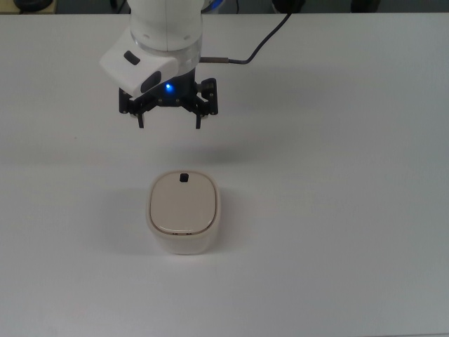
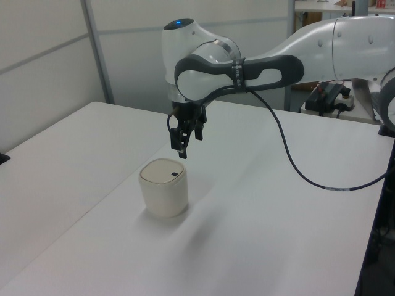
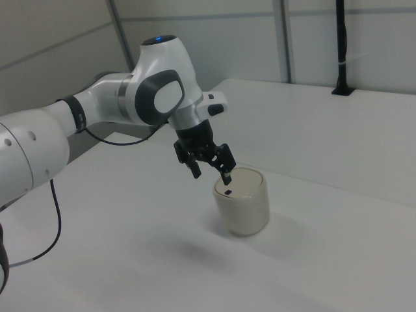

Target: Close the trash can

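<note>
Risk at this point looked small but real: the beige flat lid [image 1: 183, 203] appeared seated flush in the rim of the small cream-white plastic trash can [image 2: 163, 196], so the task seemed essentially done, and the chief danger would have been any descent back toward it. A finger catching the tiny black tab [image 1: 184, 177] at the lid's edge could have tipped the lid open again, and a sideways brush against the light bin could have shoved or toppled it on the smooth white table [image 1: 351, 210]. Whether the lid was fully latched could not be judged.

The robot's black two-finger gripper [image 1: 169, 121] hung in the air with its fingers spread apart and nothing between them. The trash can stood upright on the table, below the gripper and clear of it, toward the bottom of the top view. In the left view the fingertips [image 2: 182, 152] pointed down above the tab end of the lid without touching it. A black cable [image 2: 290, 166] trailed from the arm across the table, well apart from the bin.
</note>
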Action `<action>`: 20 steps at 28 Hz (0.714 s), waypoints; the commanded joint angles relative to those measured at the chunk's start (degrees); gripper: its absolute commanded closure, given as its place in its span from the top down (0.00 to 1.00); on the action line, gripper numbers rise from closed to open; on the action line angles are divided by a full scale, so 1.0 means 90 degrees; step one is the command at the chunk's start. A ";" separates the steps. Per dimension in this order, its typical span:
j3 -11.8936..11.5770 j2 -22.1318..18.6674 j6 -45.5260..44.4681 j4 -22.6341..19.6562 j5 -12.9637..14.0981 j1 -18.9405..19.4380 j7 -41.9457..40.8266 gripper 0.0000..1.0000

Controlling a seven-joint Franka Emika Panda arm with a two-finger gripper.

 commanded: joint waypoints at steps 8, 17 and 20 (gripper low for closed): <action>-0.0067 -0.0492 -0.1019 -0.0097 0.0091 -0.0097 0.0026 1.00; -0.0067 -0.0502 -0.1029 -0.0097 0.0091 -0.0107 0.0016 1.00; -0.0067 -0.0502 -0.1029 -0.0097 0.0091 -0.0098 0.0016 1.00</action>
